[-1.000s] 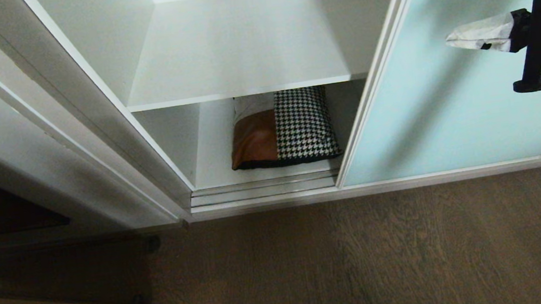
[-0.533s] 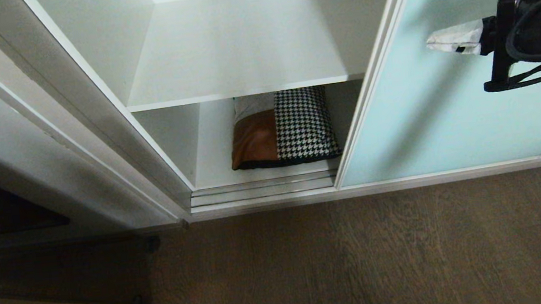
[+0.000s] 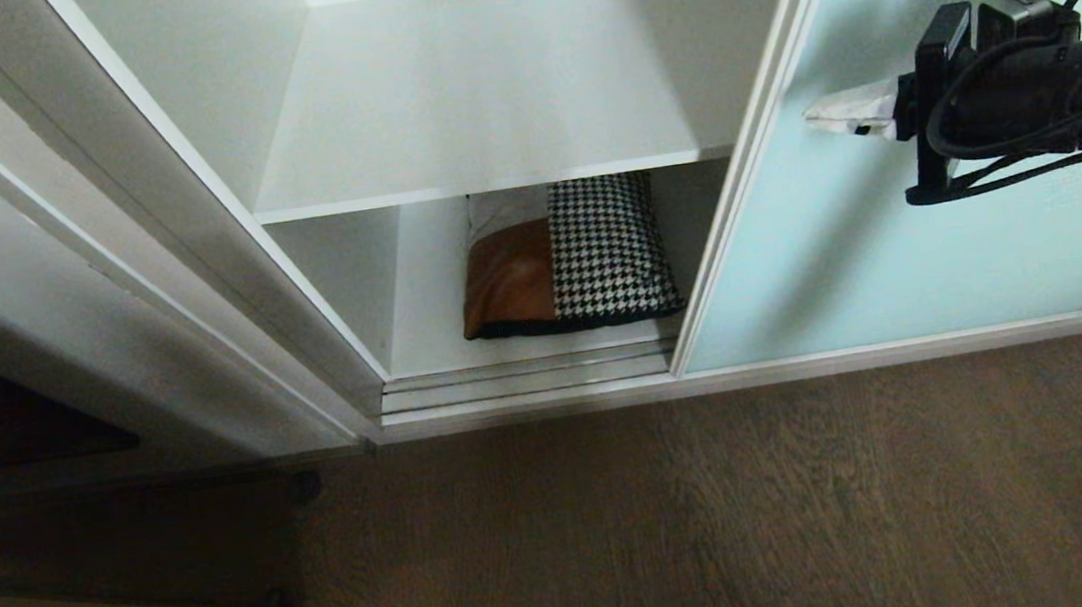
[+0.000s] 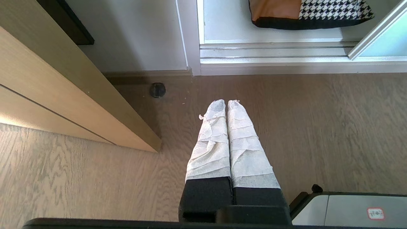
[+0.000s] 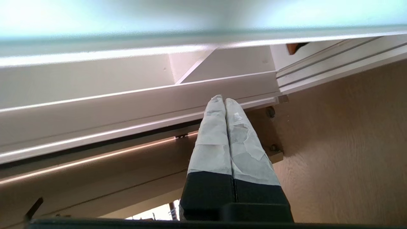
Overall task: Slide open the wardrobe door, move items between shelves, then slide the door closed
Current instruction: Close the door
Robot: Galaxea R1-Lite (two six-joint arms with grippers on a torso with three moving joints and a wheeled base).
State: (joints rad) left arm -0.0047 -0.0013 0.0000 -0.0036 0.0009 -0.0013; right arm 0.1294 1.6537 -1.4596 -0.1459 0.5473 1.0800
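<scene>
- Leftmost, a dark low piece of furniture [image 3: 108, 580] is seen on the wooden floor [image 3: 725, 525], just beside the plain white side panel [image 3: 97, 290] of the wardrobe.
- Over the floor near the wardrobe's bottom track [image 4: 270, 51], the left gripper [image 4: 226, 101] is held with its tape-wrapped fingers [image 4: 210, 143] pressed together and nothing between them; it shows only in the left wrist view.
- Further right, the wardrobe compartment is seen open, with a bare upper shelf [image 3: 498, 87] above a lower shelf [image 3: 422, 316].
- On the lower shelf, the cushion [image 3: 566, 256] is laid flat, its tan-orange patch to the left and its houndstooth part to the right, close to the front edge.
- Just right of the cushion, the slim frame edge of the sliding wardrobe door [image 3: 897, 246] is found, the frosted aqua panel covering the right part of the wardrobe.
- Farthest right, the right gripper [image 3: 818, 115] is held level in front of the door glass, pointing left toward the door's frame edge; its fingers [image 5: 216, 140] are closed tight on nothing, and contact with the door cannot be told.
</scene>
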